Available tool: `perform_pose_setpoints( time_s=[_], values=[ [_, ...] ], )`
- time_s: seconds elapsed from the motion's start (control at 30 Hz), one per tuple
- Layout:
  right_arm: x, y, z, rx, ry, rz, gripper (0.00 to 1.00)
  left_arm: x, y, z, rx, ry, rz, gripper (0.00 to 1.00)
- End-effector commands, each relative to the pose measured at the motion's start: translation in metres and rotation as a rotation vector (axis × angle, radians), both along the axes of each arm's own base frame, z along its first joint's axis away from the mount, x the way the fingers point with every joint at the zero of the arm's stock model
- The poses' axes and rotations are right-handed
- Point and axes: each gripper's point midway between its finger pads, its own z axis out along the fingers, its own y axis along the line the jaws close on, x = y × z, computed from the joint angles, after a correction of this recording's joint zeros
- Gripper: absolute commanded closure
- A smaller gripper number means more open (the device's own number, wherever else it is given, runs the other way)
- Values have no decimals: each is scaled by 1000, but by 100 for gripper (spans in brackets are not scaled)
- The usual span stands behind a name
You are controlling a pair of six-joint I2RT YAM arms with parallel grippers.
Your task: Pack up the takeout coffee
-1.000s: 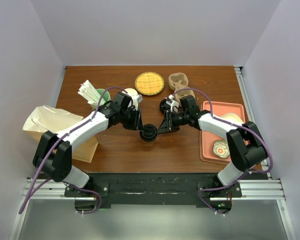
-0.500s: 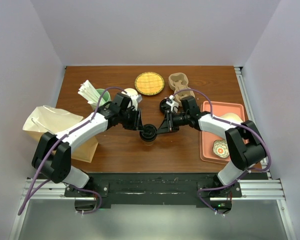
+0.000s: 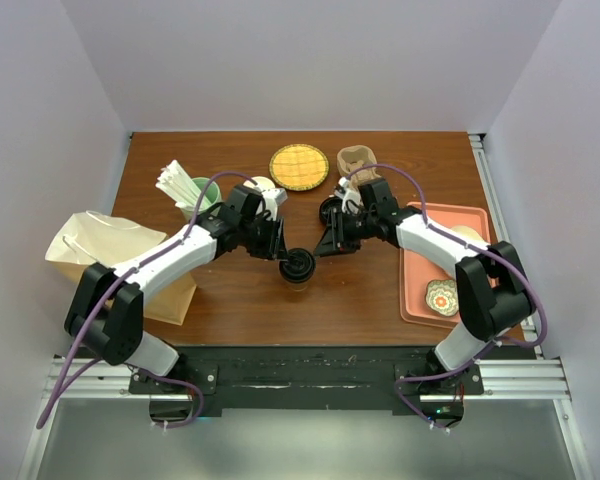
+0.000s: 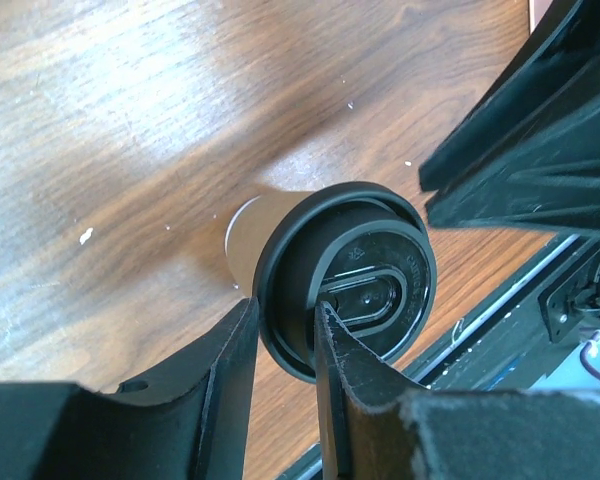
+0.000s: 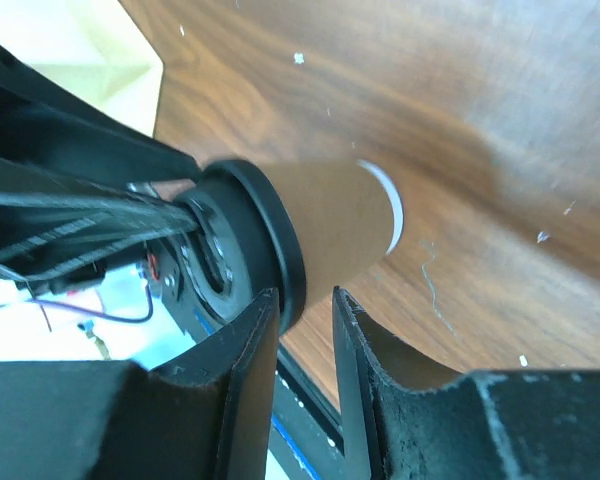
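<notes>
Takeout coffee (image 3: 298,266) stands upright mid-table (image 3: 250,300), between the two grippers. Brown kraft body, pale base ring, black domed lid with an oval sip recess. Left gripper (image 4: 283,320) is clamped across the lid rim. Right gripper (image 5: 305,305) has its fingers narrowly parted at the lid edge; grasp cannot be told.

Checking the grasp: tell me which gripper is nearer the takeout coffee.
Left. The left gripper pinches the lid rim of the takeout coffee; the right gripper sits close by at the cup's right side.
</notes>
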Motion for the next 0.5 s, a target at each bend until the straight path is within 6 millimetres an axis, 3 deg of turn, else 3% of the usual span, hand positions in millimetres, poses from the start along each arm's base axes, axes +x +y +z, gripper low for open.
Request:
perform_pose_setpoints(
  time_s=[0.0, 0.47],
  values=[
    [15, -5, 28, -20, -74, -26, 67, -17, 18, -39, 142, 68, -63, 68],
    [18, 8, 18, 31, -35, 30, 68, -9, 13, -34, 140, 55, -78, 68]
  ],
)
